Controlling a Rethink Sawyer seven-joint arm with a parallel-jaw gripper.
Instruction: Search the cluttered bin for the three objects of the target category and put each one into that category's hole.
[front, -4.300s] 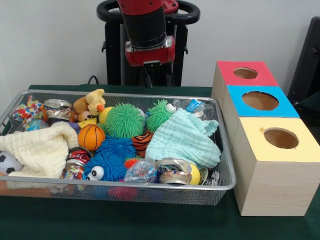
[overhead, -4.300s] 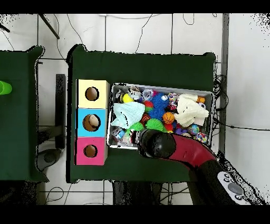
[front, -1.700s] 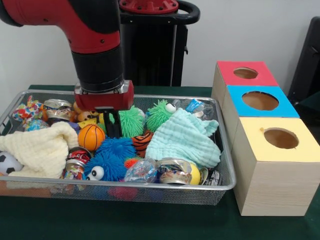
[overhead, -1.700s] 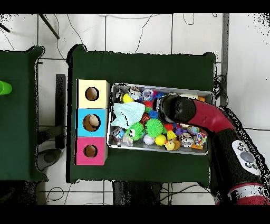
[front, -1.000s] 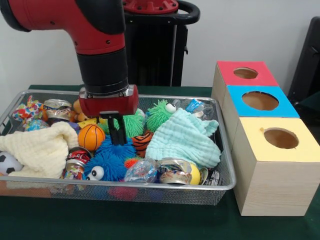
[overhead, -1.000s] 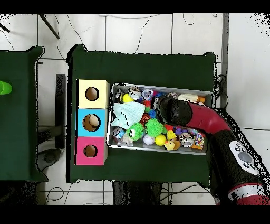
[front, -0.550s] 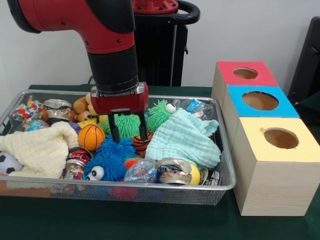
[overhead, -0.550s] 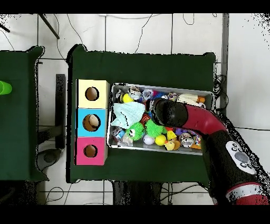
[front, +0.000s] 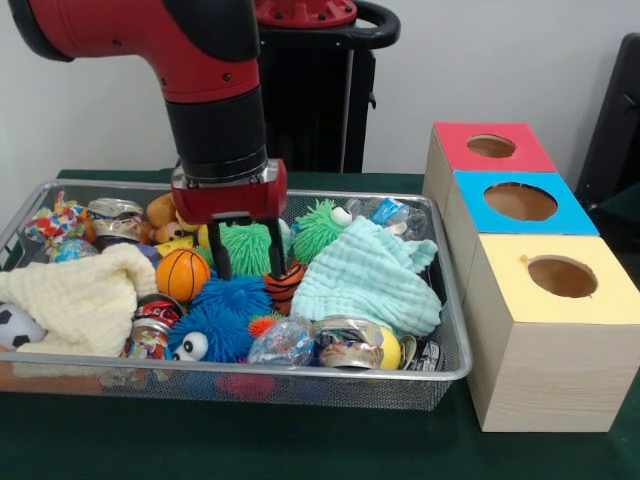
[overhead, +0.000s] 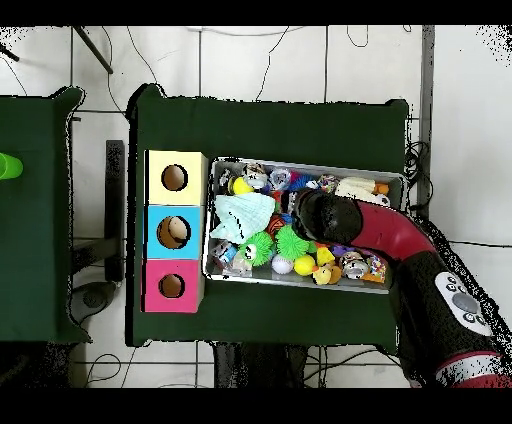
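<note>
My gripper (front: 246, 262) is open just above the toys in the wire bin (front: 455, 372), with its fingers in front of a green spiky ball (front: 247, 244). An orange basketball (front: 182, 274) lies just left of it. A blue spiky ball (front: 232, 295) and a tiger-striped ball (front: 288, 282) lie just below the fingertips. A second green fuzzy toy with an eye (front: 320, 226) sits to the right. In the overhead view the arm's wrist (overhead: 315, 215) covers the gripper and the middle of the bin (overhead: 300, 284).
Red (front: 490, 147), blue (front: 518, 203) and yellow (front: 560, 280) topped boxes with round holes stand right of the bin. A mint cloth (front: 368, 275), a cream cloth (front: 80, 300), crushed cans (front: 345, 342), a plush duck (front: 180, 208) and a soccer ball (front: 15, 325) crowd the bin.
The gripper came in from behind the bin, went down to just above the toys, opened from shut, and in the last half second shifted slightly left in front of the green spiky ball.
</note>
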